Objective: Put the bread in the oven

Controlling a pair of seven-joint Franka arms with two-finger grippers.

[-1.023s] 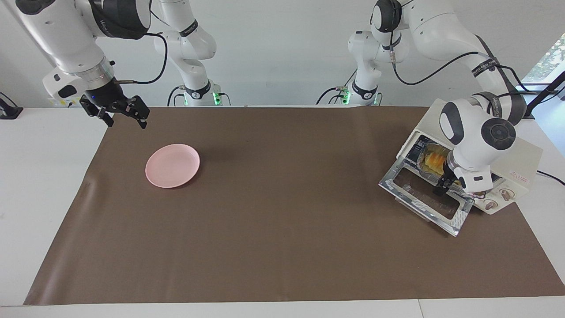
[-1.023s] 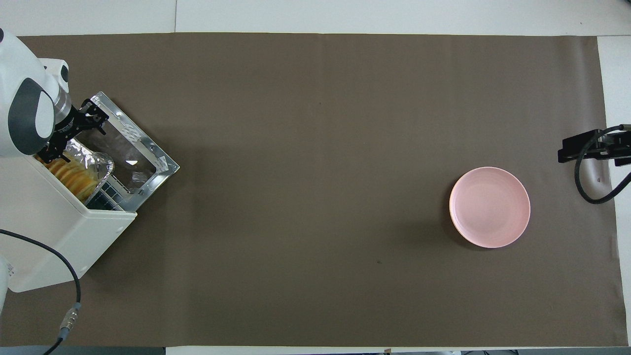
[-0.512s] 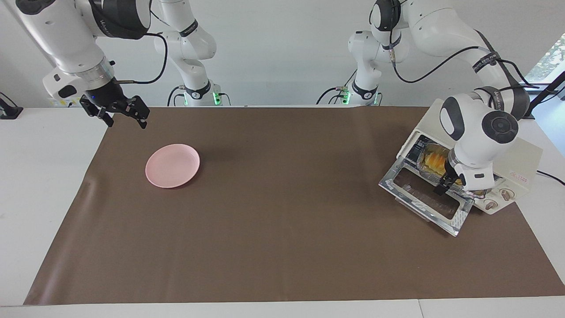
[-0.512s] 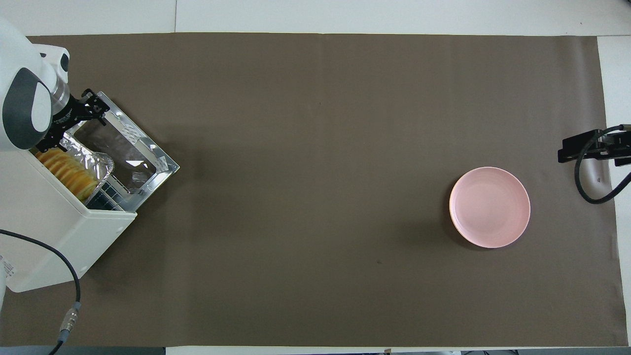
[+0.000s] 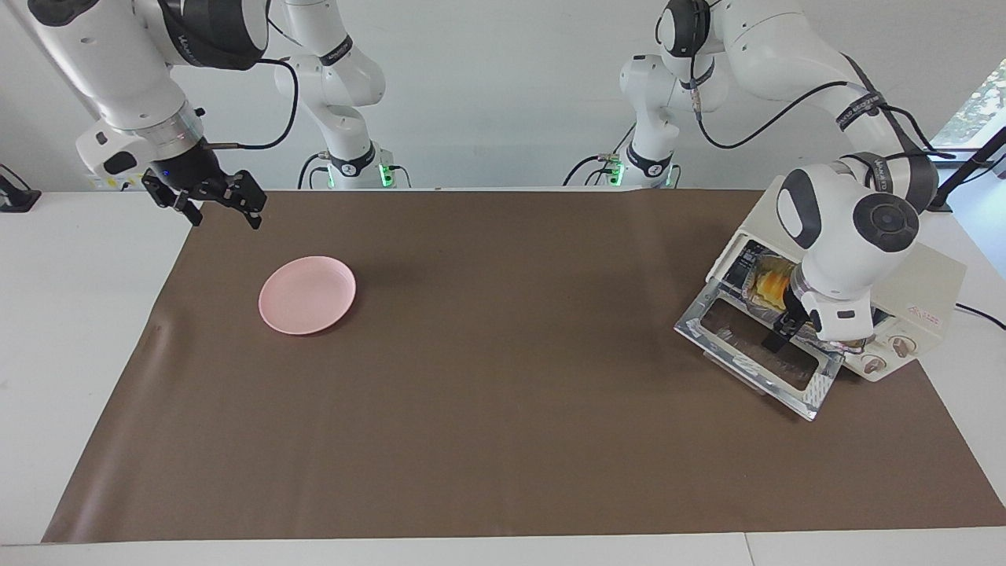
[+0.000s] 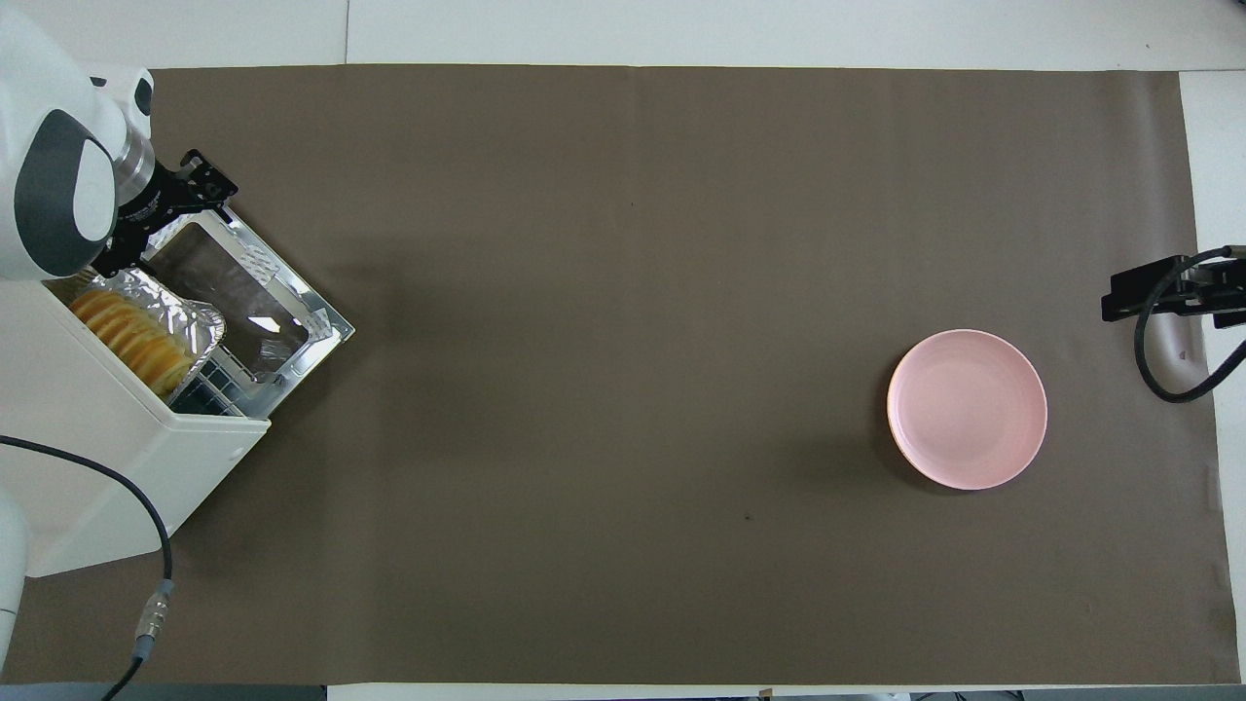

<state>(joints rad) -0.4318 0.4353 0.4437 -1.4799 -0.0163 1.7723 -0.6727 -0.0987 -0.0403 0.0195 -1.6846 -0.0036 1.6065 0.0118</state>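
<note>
Left tool (image 5: 780,336) backed over oven (image 5: 919,291) door, bread (image 6: 131,341) inside

Crinkled shiny foil tray (image 6: 185,321), glossy metal-framed glass oven door (image 5: 758,352), matt brown table cover (image 5: 503,377), smooth pink plate (image 5: 307,294)

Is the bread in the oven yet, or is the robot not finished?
Mostly done: the bread lies in a foil tray inside the oven. In hand: nothing; the left gripper hangs over the open door, its jaws holding nothing. The right gripper waits up over the table near the pink plate. Left: the tray's edge pokes out and the door is not yet shut.
</note>
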